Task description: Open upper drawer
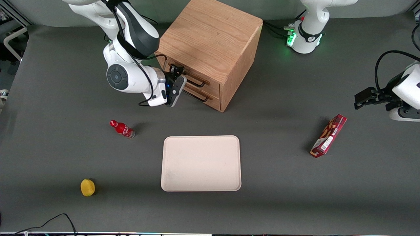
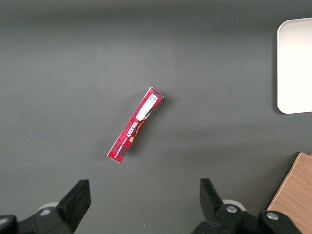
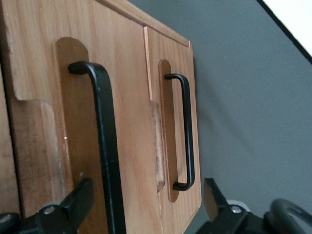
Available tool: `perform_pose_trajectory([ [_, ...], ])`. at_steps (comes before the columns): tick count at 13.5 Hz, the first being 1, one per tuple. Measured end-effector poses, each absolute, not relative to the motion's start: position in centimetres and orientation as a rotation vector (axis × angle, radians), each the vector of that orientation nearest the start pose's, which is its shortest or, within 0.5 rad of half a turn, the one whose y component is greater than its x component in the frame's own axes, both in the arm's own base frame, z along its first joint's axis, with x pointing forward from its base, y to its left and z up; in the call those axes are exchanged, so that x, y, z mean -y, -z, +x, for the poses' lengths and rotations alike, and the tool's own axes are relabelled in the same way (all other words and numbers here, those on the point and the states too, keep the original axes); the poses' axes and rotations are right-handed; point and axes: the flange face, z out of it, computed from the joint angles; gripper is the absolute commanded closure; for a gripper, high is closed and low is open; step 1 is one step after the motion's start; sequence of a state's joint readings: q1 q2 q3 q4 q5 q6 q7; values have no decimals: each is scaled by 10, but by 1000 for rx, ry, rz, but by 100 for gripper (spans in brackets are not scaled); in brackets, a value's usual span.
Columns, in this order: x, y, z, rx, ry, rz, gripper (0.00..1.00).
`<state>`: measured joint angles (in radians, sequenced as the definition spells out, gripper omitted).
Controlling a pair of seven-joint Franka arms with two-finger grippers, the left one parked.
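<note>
The oak cube cabinet (image 1: 210, 42) stands at the table's back middle, its two drawers facing the working arm's end. The upper drawer (image 1: 210, 86) has a long black bar handle (image 1: 197, 82); the lower drawer's matching handle (image 1: 200, 97) sits just below. Both drawers look shut. My right gripper (image 1: 177, 71) is right in front of the upper drawer, at the end of its handle. In the right wrist view the gripper (image 3: 147, 187) is open, and the upper handle (image 3: 103, 146) runs between the two fingers (image 3: 80, 197) without touching either. The lower handle (image 3: 186, 131) is beside it.
A red bottle (image 1: 122, 128) lies nearer the front camera than the gripper. A cream tray (image 1: 200, 163) is mid-table, and a yellow fruit (image 1: 87, 187) sits near the front edge. A red snack box (image 1: 328, 135) lies toward the parked arm's end, also in the left wrist view (image 2: 135, 125).
</note>
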<state>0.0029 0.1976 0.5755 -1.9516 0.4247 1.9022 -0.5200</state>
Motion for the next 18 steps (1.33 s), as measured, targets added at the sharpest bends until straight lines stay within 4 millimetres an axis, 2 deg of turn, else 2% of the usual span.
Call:
perform_pose_trajectory([
  [6, -329, -374, 474, 1150, -296, -2371, 0],
  [9, -328, -376, 481, 1176, -281, -2384, 0],
  [14, -300, -377, 529, 1184, -214, -2449, 0],
  [18, -284, -381, 566, 1195, -232, -2458, 0],
])
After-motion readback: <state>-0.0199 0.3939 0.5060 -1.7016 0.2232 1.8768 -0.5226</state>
